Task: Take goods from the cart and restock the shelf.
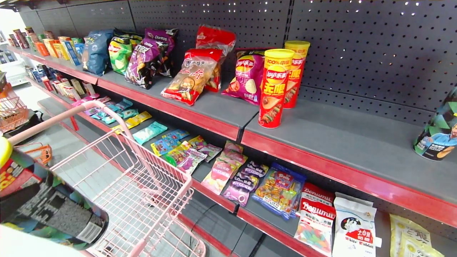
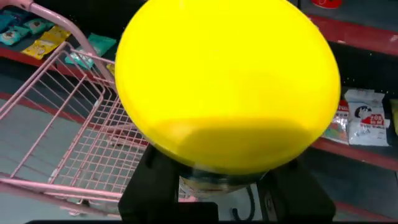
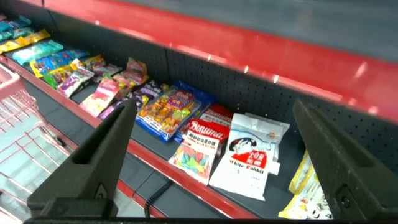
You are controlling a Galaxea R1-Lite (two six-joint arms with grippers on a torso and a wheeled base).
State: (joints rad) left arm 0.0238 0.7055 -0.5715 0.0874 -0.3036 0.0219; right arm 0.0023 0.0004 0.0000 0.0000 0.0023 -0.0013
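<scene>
The chips can [image 1: 46, 207] runs off the head view's lower left corner. From the left wrist, its yellow lid [image 2: 227, 81] covers nearly the whole body. Another dark can [image 1: 437, 132] gets cropped at the right edge, and the far-off boxes [image 1: 53, 46] are too tiny to identify.

From the head camera I look forward and down, over the cart [image 1: 142, 185] and onto the shelf [image 1: 339, 142], which runs away to my left. The can [image 1: 46, 210] sits almost against the lens at the near left corner. The left wrist camera looks along that can from so close that its lid [image 2: 227, 81] hides much of the scene, with the cart [image 2: 68, 137] beyond it. The right wrist camera sits low and close, looking out between its spread fingers [image 3: 93, 162] at the lower tier [image 3: 143, 152]. All three views share the cart [image 3: 12, 118] and the white bag [image 1: 353, 225] [image 2: 367, 118] [image 3: 249, 155].
</scene>
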